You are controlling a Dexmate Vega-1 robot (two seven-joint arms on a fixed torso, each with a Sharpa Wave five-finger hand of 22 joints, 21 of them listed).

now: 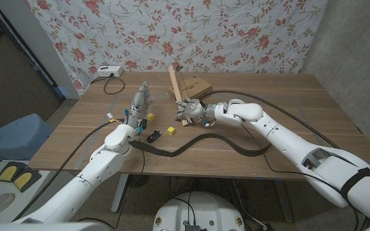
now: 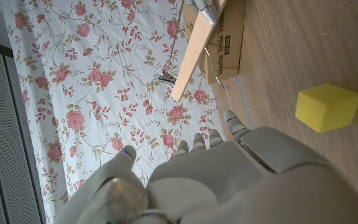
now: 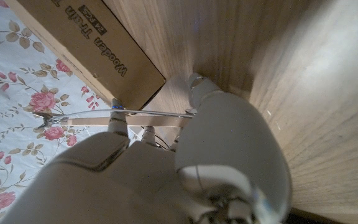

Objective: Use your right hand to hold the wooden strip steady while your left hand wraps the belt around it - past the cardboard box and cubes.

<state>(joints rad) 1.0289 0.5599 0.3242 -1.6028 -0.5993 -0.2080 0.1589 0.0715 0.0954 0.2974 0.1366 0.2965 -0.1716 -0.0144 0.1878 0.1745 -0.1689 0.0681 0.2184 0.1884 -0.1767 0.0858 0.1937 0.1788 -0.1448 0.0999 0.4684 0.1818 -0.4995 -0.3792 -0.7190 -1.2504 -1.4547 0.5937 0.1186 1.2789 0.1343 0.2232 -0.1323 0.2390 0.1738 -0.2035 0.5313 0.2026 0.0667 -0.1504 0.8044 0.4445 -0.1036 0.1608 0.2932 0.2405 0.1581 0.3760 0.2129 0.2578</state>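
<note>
The right hand [image 1: 193, 113] grips the lower end of the wooden strip [image 1: 176, 85], which stands tilted on the table [image 1: 300, 102] just in front of the cardboard box [image 1: 194, 85]. The left hand [image 1: 139, 104] is raised above the table with fingers apart and holds nothing, well clear of the belt [image 1: 191, 146], which lies slack in a wavy line along the near edge. Between the hands lie a yellow cube [image 1: 171, 131], a small black object [image 1: 153, 136] and another small cube [image 1: 148, 117]; a white device [image 1: 108, 71] sits at the far left corner.
</note>
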